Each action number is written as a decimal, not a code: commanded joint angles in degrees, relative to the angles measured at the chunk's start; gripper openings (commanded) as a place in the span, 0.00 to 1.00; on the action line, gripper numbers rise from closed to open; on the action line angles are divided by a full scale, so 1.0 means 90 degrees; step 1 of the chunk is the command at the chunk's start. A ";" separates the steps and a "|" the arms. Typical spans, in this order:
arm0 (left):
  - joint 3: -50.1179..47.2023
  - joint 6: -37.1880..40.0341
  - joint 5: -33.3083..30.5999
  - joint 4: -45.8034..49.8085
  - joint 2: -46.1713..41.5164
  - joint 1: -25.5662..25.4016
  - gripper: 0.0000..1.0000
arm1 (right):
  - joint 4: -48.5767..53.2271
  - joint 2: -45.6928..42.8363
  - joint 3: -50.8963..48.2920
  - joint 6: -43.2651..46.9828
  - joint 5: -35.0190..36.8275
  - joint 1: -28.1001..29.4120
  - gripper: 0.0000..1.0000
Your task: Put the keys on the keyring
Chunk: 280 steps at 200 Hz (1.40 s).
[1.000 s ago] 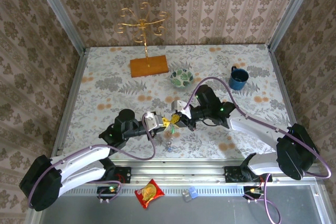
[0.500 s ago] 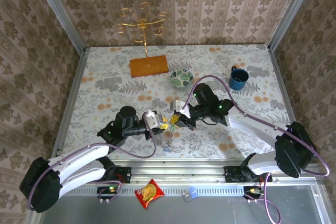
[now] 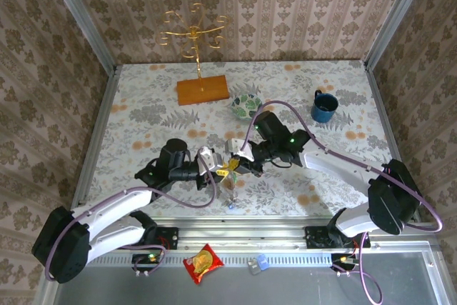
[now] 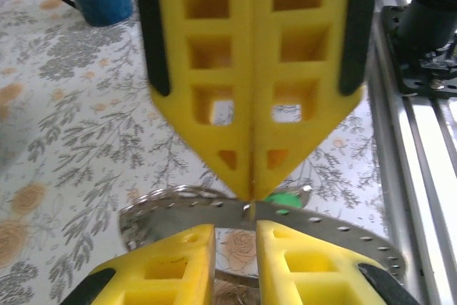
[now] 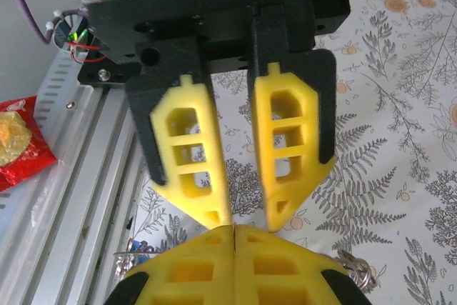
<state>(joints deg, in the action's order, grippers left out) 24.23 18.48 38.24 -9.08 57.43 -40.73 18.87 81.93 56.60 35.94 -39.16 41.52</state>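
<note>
The right hand (image 4: 251, 189) is pressed together and pinches the far rim of the keyring (image 4: 343, 237), holding it nearly level above the bench (image 4: 86, 126). The left hand (image 4: 234, 232) faces it tip to tip. Its two fingers (image 5: 189, 155) stand a little apart, with nothing clamped between them.

Seen from the left hand, the keyring sits straight ahead and just below the fingertips. Its flat band runs crosswise to the fingers, and its near rim appears to pass through the gap between them (the bench's rose pattern shows through the ring's open centre there). Both hands are at the ring. The right one carries it, and the left is the free one, nearer to the near rim.

The green-headed key (image 4: 282, 198) shows just past the right hand's tips, at the ring's far rim; I cannot tell whether it is threaded on or only lying against the rim. Below both hands a small blue bit (image 3: 230, 207) may be the other key, too small to tell whether it hangs or lies on the bench.

My guess is that the next move turns on the left hand closing on that near rim, square across the band.
</note>
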 commanded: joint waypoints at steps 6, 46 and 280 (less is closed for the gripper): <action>0.0262 0.0134 0.0489 0.0163 -0.0071 0.0067 0.23 | 0.0204 0.0049 0.0225 0.0225 0.0199 0.0055 0.00; 0.0255 0.0099 0.0581 0.0075 -0.0027 0.0082 0.20 | 0.0131 0.0091 0.0274 0.0149 -0.0009 0.0103 0.00; -0.1235 -0.1598 0.0024 -0.3441 -0.0044 0.0161 0.00 | -0.4389 -0.0367 -0.2131 -0.3034 -0.0775 -0.0454 0.30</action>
<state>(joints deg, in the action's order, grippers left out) 13.45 6.44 38.57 -34.22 57.63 -39.64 -16.16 77.49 38.11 10.59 -44.23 36.91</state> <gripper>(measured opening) 0.065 0.309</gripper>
